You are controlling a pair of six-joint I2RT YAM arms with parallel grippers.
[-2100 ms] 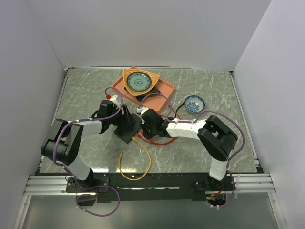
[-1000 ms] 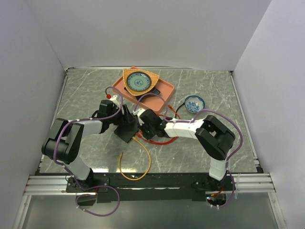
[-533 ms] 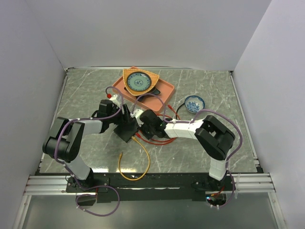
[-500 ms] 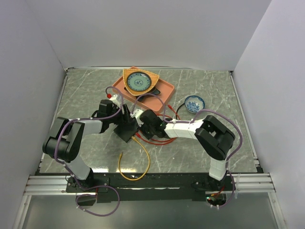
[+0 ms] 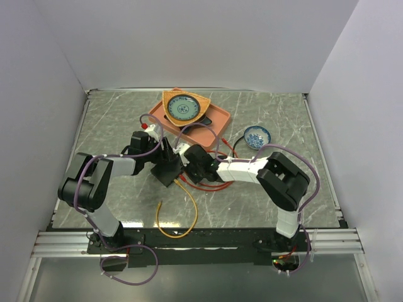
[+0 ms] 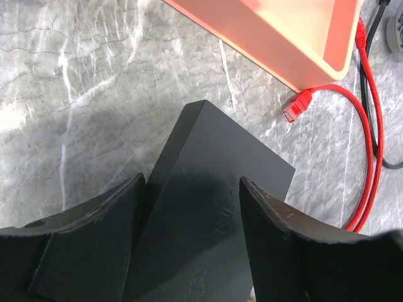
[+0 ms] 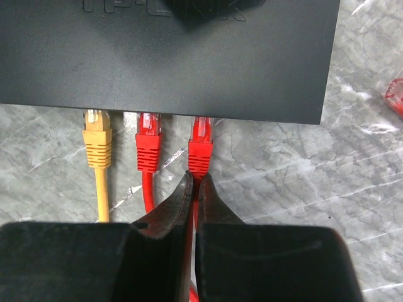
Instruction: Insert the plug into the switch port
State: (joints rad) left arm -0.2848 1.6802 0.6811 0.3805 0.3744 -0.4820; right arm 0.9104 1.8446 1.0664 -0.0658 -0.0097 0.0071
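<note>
Item: red plug (image 7: 200, 148), pushed leftward by the right gripper (image 7: 194, 189) clamped narrow on its tail, now seated in the switch port (image 7: 201, 121) of the black box (image 7: 170, 56), which the left gripper (image 6: 192, 189) straddles wide, grip unclear; insertion seemingly complete.

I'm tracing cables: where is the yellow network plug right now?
Right wrist view: the yellow network plug sits at the port edge of the flat matte-black switch box, leftmost of three, beside a red plug.
</note>
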